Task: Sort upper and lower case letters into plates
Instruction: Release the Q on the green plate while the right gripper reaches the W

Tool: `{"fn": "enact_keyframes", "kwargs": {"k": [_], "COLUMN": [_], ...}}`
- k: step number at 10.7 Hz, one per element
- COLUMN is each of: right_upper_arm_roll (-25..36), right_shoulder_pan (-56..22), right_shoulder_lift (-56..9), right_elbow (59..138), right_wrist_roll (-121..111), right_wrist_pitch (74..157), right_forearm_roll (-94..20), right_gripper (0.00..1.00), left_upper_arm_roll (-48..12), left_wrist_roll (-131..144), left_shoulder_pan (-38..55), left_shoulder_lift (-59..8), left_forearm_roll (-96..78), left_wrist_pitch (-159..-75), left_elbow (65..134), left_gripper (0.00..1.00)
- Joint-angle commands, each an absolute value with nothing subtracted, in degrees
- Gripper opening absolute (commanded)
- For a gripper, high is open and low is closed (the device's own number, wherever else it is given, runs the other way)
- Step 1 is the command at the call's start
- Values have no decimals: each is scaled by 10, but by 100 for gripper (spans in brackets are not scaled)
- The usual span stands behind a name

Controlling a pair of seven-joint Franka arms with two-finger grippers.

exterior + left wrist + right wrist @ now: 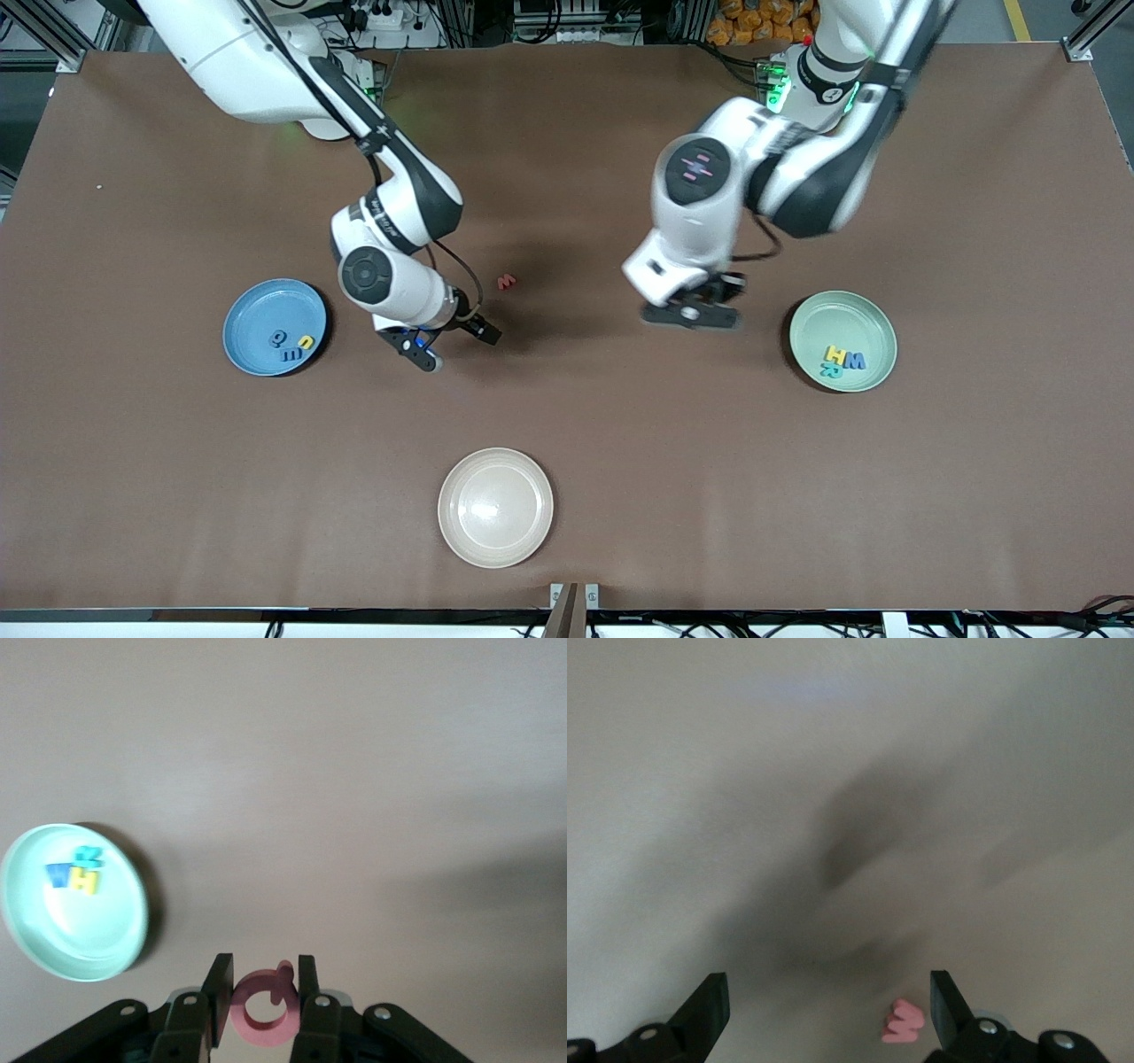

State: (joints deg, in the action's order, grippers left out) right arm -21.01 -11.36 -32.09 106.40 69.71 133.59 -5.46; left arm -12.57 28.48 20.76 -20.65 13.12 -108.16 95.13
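Light blue round plate (274, 327) toward my right arm's end of the brown surface (567, 496) has three small letters (292, 346) in it; pale mint green round plate (842, 340) toward my left arm's end has three too (842, 361). Beige cream plate (495, 506) nearest the front camera carries nothing. So six sorted, two left. One small red letter (506, 282) lies loose on the surface, just beside my right claw (450, 341), whose jaws gape wide with nothing in them. My left claw (263, 999) pinches a round red capital-looking letter (263, 1007), over bare surface near the green plate.
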Motion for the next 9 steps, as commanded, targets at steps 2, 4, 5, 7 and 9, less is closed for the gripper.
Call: {"fn": "enact_keyframes", "kwargs": {"k": [2, 4, 5, 7, 9], "right_upper_arm_roll": [-214, -214, -214, -214, -214], "right_shoulder_pan": [-135, -141, -143, -157, -163], "right_shoulder_lift": [-326, -328, -327, -326, -325], "right_elbow": [1070, 1085, 1101, 1116, 1130], "right_wrist_roll": [842, 874, 875, 881, 888], "right_wrist_pitch": [1341, 1344, 1350, 1356, 1375], "right_forearm_roll": [-55, -55, -54, -54, -52], "right_gripper": [100, 100, 100, 100, 100], "left_upper_arm_roll": [-134, -129, -128, -128, -127], "left_wrist_roll": [201, 180, 158, 72, 24], "left_shoulder_pan": [125, 95, 69, 1, -38], "left_shoulder_lift": [-150, -142, -143, -157, -181], "left_forearm_roll": [115, 115, 116, 116, 116], "left_wrist_pitch": [-1081, -1081, -1081, -1081, -1086], "left_elbow": [1042, 1070, 1079, 1084, 1081], "left_gripper": [0, 0, 0, 0, 0]}}
